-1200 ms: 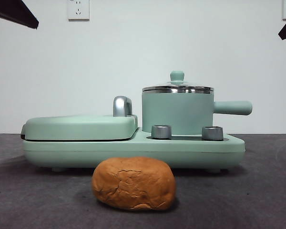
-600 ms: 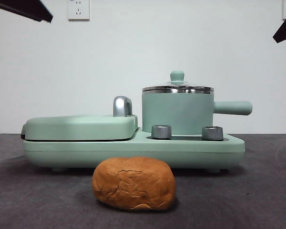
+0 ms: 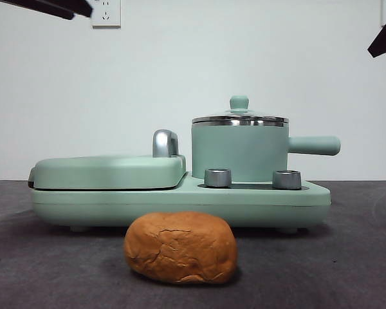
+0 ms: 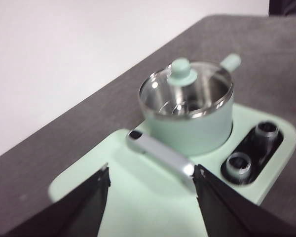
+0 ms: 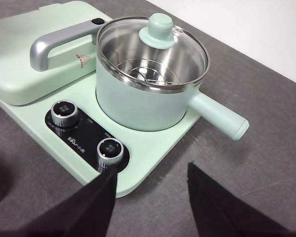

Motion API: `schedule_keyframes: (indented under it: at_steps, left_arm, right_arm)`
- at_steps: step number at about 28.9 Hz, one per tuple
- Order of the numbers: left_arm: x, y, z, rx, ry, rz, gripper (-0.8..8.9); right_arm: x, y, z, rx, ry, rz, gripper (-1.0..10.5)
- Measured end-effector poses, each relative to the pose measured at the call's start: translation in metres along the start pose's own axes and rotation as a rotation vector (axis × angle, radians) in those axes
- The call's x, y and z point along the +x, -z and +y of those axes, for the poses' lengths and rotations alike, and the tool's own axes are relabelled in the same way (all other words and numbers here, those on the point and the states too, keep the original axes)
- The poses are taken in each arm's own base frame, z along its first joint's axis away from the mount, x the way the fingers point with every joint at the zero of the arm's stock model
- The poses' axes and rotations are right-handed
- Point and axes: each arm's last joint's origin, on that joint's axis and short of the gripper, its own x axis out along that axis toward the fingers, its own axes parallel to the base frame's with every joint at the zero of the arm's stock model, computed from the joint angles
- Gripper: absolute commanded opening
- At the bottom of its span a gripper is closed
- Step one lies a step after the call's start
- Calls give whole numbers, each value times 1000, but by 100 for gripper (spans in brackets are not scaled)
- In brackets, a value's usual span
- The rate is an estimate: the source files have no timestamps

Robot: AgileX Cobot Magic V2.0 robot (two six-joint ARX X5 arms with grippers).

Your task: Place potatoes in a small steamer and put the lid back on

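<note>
The orange-brown bread roll (image 3: 181, 248) lies on the dark table in front of the appliance. The mint-green small steamer (image 3: 240, 151) (image 4: 187, 121) (image 5: 138, 101) stands on the appliance's right half, its side handle (image 3: 314, 145) pointing right. The glass lid (image 3: 239, 118) (image 4: 183, 84) (image 5: 155, 49) with its mint knob sits on the pot. My left gripper (image 4: 150, 185) hovers open, high above the grill cover. My right gripper (image 5: 150, 185) hangs open above the table near the control knobs. In the front view only dark arm tips (image 3: 51, 8) show at the top corners.
The flat mint-green grill cover (image 3: 109, 170) with a steel handle (image 3: 165, 143) occupies the appliance's left half. Two steel knobs (image 3: 217, 177) (image 3: 286, 179) stand in front of the pot. A white wall with a socket (image 3: 105, 13) is behind.
The dark arm tip at the top left has slid further right along the top edge. The one at the top right has barely shifted. The bread roll, pot and lid have not moved.
</note>
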Motion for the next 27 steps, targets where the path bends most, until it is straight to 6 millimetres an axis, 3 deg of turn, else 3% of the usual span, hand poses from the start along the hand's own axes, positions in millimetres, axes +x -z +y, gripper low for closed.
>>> schedule_keyframes:
  at_steps: [11, 27]
  left_arm:
    - [60, -6, -5, -146, 45, -107, 274]
    - [158, -14, -14, -169, 142, -19, 275]
  right_arm:
    - [0, 0, 0, 9, 0, 0, 227]
    - [0, 0, 0, 8, 2, -3, 227]
